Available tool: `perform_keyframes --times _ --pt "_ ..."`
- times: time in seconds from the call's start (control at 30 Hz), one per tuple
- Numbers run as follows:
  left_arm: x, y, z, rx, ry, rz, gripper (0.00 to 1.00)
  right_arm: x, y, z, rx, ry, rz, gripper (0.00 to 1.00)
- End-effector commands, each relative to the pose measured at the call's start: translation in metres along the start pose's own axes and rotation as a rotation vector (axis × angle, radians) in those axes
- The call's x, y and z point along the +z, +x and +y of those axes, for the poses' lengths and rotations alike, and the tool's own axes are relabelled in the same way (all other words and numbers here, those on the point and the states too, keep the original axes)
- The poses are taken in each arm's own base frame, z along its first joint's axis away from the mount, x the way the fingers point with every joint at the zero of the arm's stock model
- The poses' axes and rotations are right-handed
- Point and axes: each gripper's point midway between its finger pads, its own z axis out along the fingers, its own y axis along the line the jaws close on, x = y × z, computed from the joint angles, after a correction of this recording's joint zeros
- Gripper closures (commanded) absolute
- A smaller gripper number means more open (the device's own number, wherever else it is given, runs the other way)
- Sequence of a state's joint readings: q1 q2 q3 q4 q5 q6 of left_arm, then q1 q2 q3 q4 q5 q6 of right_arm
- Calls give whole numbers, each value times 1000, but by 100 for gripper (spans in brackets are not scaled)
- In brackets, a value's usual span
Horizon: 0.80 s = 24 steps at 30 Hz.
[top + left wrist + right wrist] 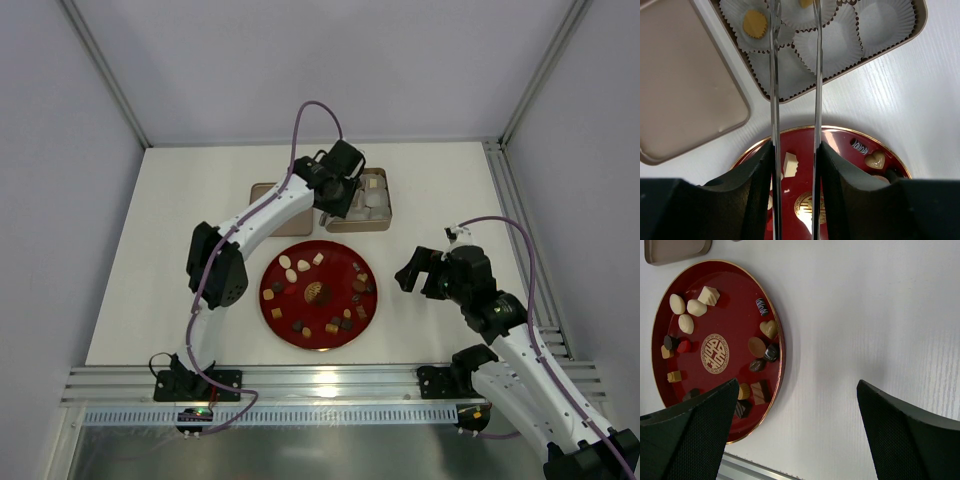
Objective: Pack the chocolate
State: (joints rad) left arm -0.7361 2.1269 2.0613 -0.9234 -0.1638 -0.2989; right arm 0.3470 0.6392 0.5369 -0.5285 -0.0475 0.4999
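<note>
mostly glossy chocolates (757, 347), round red plate (735, 320); crinkled paper cups (837, 45), metal tin (362, 226).

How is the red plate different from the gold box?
The red plate is round; the gold box is rectangular. The plate holds many loose chocolates; the box holds white paper cups, most seen empty, two with a tan candy each. Both sit on the white table.
</note>
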Motion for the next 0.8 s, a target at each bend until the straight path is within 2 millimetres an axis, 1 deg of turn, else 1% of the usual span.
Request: perform_keyframes --times 0.0,0.17,0.23,0.27,0.3,0.4,0.43,0.5,0.53,0.57,0.6,0.63,0.7,0.73,0.77 --pt "-22 -36 -2 -3 32 -117 59 -7 -16 8 -10 -18 -52 0" --pt "-45 -46 -4 -6 60 -162 59 -6 -16 8 -8 -20 -52 0" --pt "-63 -51 -4 -14 80 -190 58 -6 -16 9 -7 -23 -54 0" --pt "-62 -49 -4 -15 79 -184 58 -6 -16 8 -5 -23 -53 0" --pt "-73 -53 -4 -18 89 -203 58 -5 -16 9 -3 -24 -54 0" --pt "-86 -51 -4 -29 104 -212 58 -5 -16 9 -5 -28 -53 0" --pt "-98 -52 -4 -33 113 -229 58 -4 -15 9 -4 -26 -53 0" --pt "-105 -44 -5 -39 128 -221 58 -4 -15 8 -4 -24 -50 0" --pt "-119 -44 -6 -42 145 -238 58 -4 -15 8 -5 -24 -50 0" --pt "-123 -40 -7 -40 151 -237 57 -4 -15 8 -4 -25 -51 0" --pt "-121 -30 -7 -32 149 -213 57 -4 -14 8 -4 -24 -50 0" --pt "-135 -27 -8 -29 157 -229 57 -4 -15 8 -4 -26 -52 0" --pt "-137 -9 -10 -14 157 -198 57 -3 -15 9 -2 -28 -52 0" --pt "-147 -3 -8 -16 157 -204 57 -2 -14 9 -3 -28 -50 0" --pt "-152 4 -13 -5 167 -201 57 -2 -14 9 -2 -28 -48 0"
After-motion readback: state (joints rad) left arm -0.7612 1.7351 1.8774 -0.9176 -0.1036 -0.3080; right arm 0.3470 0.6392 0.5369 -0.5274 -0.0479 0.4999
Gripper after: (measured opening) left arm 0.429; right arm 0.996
